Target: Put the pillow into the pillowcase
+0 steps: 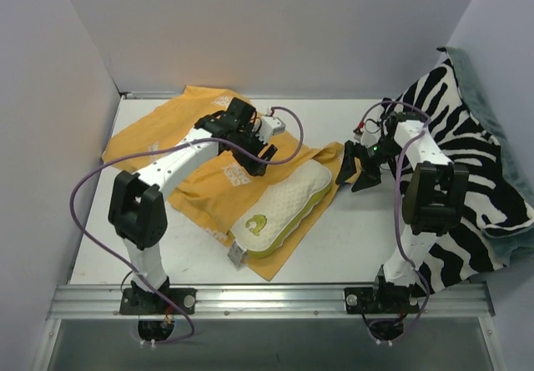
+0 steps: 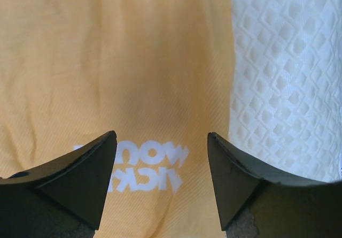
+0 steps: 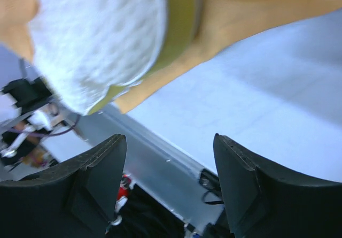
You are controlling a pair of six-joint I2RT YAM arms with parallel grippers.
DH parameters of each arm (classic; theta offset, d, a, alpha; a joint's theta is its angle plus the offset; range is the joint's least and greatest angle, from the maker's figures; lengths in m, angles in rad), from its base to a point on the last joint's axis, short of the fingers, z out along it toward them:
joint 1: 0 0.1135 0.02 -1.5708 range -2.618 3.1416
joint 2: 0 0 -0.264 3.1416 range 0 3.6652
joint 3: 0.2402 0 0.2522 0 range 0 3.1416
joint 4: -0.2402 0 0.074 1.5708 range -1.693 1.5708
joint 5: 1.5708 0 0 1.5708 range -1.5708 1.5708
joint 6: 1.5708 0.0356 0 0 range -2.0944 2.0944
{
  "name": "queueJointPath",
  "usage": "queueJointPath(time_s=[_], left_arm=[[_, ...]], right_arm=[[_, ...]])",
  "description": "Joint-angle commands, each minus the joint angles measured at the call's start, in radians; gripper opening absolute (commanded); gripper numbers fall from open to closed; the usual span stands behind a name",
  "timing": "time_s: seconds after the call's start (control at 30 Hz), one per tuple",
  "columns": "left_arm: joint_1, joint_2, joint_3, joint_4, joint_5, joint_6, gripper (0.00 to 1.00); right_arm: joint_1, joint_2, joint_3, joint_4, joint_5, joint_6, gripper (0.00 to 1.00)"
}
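Cloth comes first: the pillowcase (image 1: 158, 133) lies spread on the left and middle of the table (image 1: 350, 238). It looks thin, soft and floppy, so it will likely bunch up and slide when pulled. The left hand (image 1: 260, 161) hangs just over it, beside the far edge of the pillow (image 1: 284, 200), with its 2 fingers apart and holding nothing. The pillow lies partly inside the pillowcase. It looks light and squashy. I think its yellow-green edge is the best place to pinch. The right hand (image 1: 352, 179) is near the pillow's right end, fingers apart, empty too.
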Motion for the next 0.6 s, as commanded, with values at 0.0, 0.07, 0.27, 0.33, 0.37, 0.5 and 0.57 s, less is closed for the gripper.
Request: queueJointPath(time_s=[0.0, 0.07, 0.27, 0.33, 0.37, 0.5, 0.57], left_arm=[[-0.049, 0.053, 0.056, -0.077, 0.047, 0.116, 0.77], [-0.058, 0.085, 0.086, -0.078, 0.040, 0.117, 0.77], [-0.081, 0.223, 0.241, -0.084, 0.048, 0.099, 0.67], [-0.084, 0.261, 0.282, -0.103, 0.063, 0.100, 0.64], [-0.087, 0.271, 0.312, -0.122, 0.077, 0.102, 0.64], [-0.102, 0.303, 0.355, -0.127, 0.114, 0.084, 0.71], [-0.099, 0.320, 0.375, -0.124, 0.125, 0.062, 0.72]], right_arm=[[0.025, -0.058, -0.067, -0.079, -0.219, 0.044, 0.66], [0.054, -0.035, -0.095, -0.009, -0.256, 0.092, 0.66], [0.144, 0.063, -0.109, 0.258, -0.253, 0.256, 0.62], [0.152, 0.098, -0.096, 0.313, -0.264, 0.307, 0.59], [0.155, 0.108, -0.093, 0.333, -0.262, 0.320, 0.55], [0.161, 0.106, -0.113, 0.427, -0.258, 0.389, 0.28], [0.161, 0.105, -0.127, 0.450, -0.249, 0.405, 0.11]])
